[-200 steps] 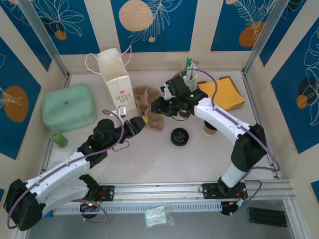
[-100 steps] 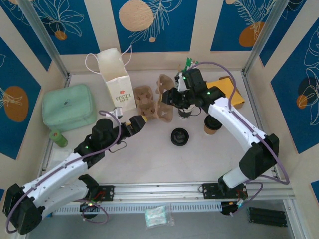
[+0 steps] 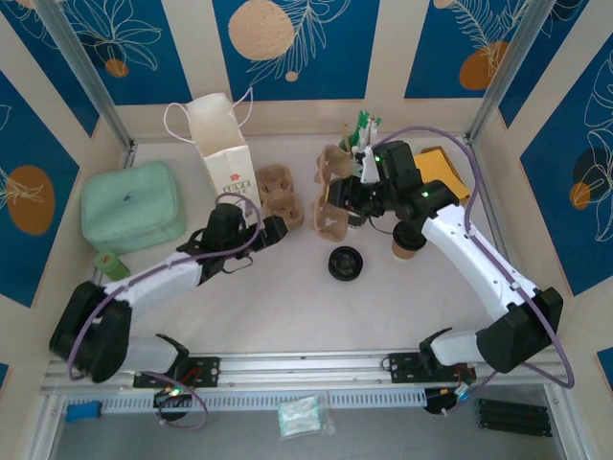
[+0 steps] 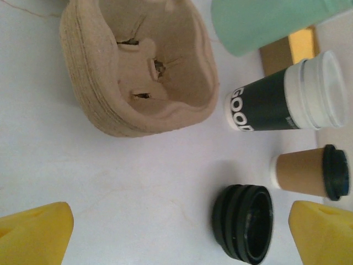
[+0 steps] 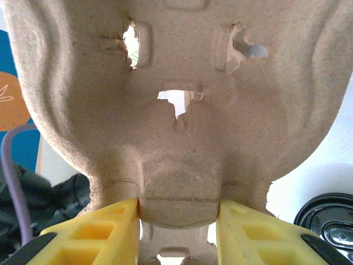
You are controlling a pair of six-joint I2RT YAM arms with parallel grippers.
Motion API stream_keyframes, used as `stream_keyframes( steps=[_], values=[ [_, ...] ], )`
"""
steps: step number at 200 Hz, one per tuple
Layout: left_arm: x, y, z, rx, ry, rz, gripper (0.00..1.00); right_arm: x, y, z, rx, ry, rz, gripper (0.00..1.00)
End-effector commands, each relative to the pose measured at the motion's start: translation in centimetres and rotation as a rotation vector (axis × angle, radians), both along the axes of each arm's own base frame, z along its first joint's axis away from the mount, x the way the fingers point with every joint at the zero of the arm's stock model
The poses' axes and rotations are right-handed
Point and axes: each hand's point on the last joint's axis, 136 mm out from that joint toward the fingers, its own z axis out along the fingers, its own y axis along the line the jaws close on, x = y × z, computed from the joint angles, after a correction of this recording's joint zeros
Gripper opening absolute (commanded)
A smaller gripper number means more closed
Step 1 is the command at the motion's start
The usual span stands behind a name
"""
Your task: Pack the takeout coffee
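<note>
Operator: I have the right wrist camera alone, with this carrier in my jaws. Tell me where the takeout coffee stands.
Observer: The left wrist view has it. The takeout coffee stands on the table between the mint-green cup and a brown lidded cup.
Operator: Report the other arm.
Observer: The left gripper is open and holds nothing. It faces the stack of carriers that sits on the table to the left of your held carrier.
</note>
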Motion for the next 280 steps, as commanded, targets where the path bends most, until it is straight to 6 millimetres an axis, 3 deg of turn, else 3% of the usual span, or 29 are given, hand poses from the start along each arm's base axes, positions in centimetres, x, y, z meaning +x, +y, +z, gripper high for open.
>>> stream_keyframes(
  steps=[1,86,117,137,182,218,250,280],
  values=[
    [2.1,-1.6,0.9,0.003,-0.064,-0.07,0.99,-1.1,-0.4,-0.1,0.011,0.004,0.018,0.37],
    [9.5,-5.2,-1.9,0.105,-0.05,-0.164,0.99,-2.1,-1.2,-0.3,0.013,0.013,0.015,0.37],
    [12.3,-6.9,-1.9,0.113,-0.056,-0.2,0.99,-2.2,-1.3,-0.2,0.011,0.012,0.012,0.37],
    [12.7,-7.7,-1.2,0.103,-0.06,-0.231,0.99,-2.3,-1.6,0.1,0.008,0.007,0.006,0.37],
    [9.7,-7.8,4.9,0.03,-0.108,-0.308,0.99,-2.5,-1.8,0.9,0.014,-0.011,0.001,0.37],
    [5.1,-6.6,12.5,-0.013,-0.186,-0.376,0.99,-2.7,-1.9,1.3,0.019,-0.017,0.0,0.37],
    [2.7,-3.4,19.4,0.105,-0.314,-0.353,1.0,-2.7,-1.7,1.7,0.03,-0.022,0.003,0.37],
    [3.9,1.0,24.3,0.337,-0.406,-0.22,0.99,-2.7,-0.9,2.0,0.035,-0.024,0.024,0.37]
  ],
)
